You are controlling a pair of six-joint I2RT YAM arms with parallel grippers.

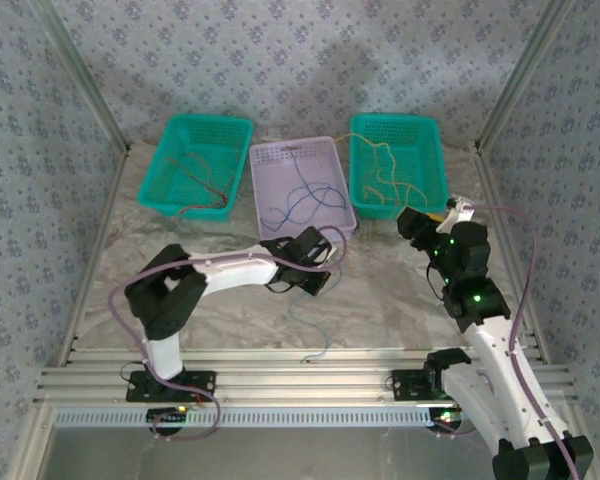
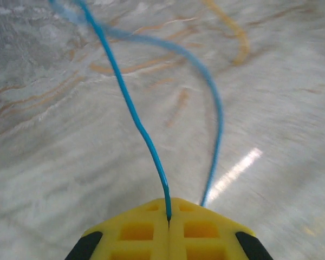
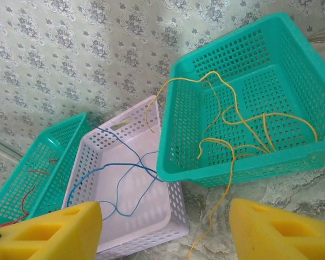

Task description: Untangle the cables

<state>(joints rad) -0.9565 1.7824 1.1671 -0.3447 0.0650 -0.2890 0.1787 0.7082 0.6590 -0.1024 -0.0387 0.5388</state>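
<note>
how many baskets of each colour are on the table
teal baskets: 2, one at the left, one at the right
lilac basket: 1, between them
total: 3

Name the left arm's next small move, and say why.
Probably lift slightly: the left tool is shut on a blue cable that trails across the table, and the lavender basket holding other blue cables lies just beyond.
</note>
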